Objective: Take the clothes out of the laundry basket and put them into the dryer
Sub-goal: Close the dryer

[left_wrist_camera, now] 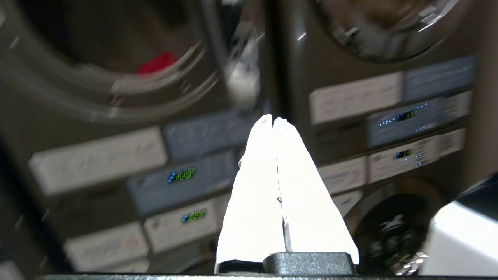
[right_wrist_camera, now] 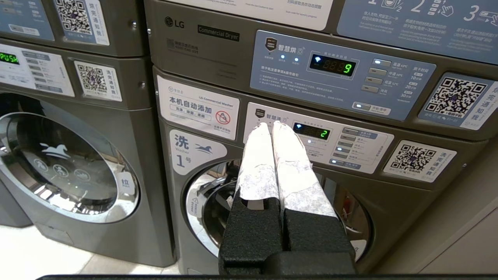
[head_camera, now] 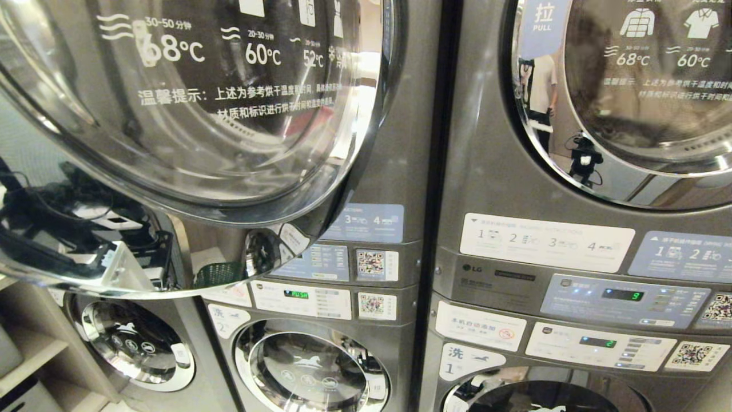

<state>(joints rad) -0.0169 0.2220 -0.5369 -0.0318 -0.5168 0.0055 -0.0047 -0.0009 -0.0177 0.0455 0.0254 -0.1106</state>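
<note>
Wooden shelf (head_camera: pixel 34 349), QR stickers (head_camera: pixel 377 264)

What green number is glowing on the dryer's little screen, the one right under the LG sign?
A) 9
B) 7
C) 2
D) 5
A: in the right wrist view, the dryer display on the panel marked LG Commercial Dryer shows a green 9; the 2 is on the washer display below it.
</note>
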